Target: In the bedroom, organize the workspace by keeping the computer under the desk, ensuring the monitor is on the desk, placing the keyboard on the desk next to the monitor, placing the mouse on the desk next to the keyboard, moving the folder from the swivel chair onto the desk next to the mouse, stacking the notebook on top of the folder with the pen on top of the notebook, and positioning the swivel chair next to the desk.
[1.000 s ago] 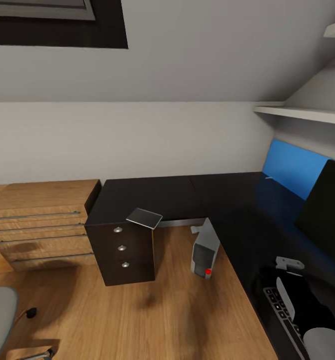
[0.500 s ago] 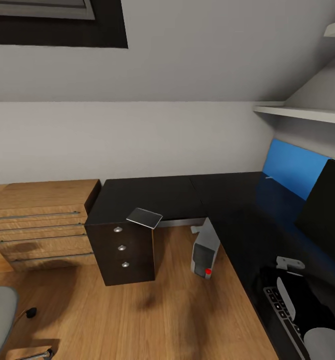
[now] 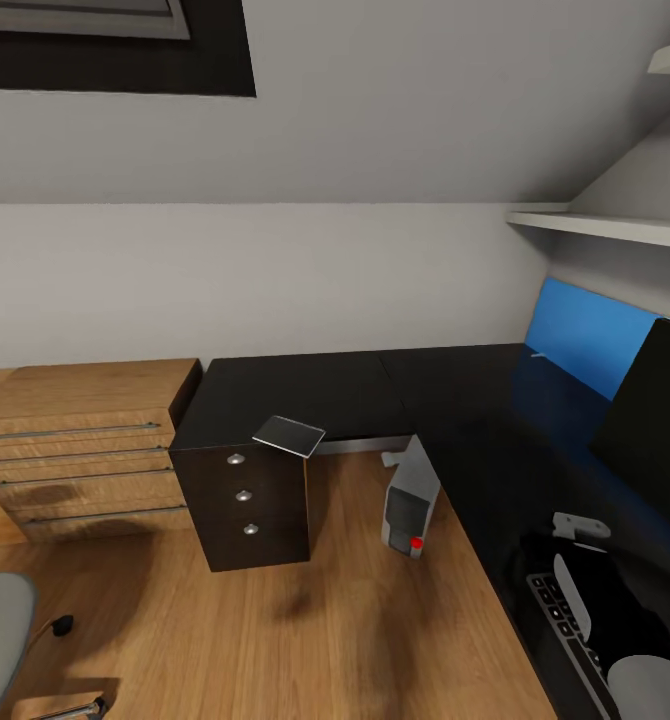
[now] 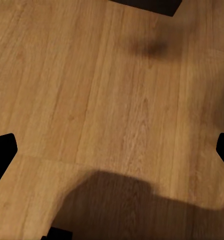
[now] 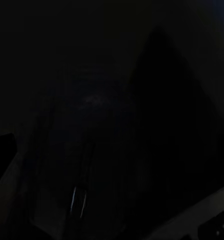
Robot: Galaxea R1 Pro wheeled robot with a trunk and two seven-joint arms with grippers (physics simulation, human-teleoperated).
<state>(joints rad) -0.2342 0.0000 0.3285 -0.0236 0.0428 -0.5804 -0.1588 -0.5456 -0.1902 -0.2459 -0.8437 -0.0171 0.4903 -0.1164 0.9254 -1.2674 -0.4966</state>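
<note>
Where the head view looks down into the corner of the room, the counter [image 3: 375,385] is seen as a black L-shaped top running from the middle toward 4 o'clock, with its bright blue back panel [image 3: 585,335] at 3 o'clock. The monitor [image 3: 655,420] stands on the counter at the right edge, its black front turned inward. At 5 o'clock the keyboard [image 3: 565,625] lies on the counter near its front edge, partly covered by the robot's right arm [image 3: 595,600], whose grey and black parts rest over it; whether that hand is wide or narrow cannot be told. The computer [image 3: 408,500] stands on the wooden floor [image 3: 355,640] just beside the counter's edge, a red spot on its lower front. A dark drawer unit [image 3: 250,495] is set at the counter's left end, and a small flat grey card [image 3: 288,436] lies on its top corner. A light wooden chest [image 3: 75,440] stands against the wall at 9 o'clock. At 7 o'clock a grey part of the swivel chair [image 3: 0,630] enters the picture. In the left wrist view, the left hand's two dark fingertips [image 4: 2,155] are set wide apart over bare floor, holding nothing.
</note>
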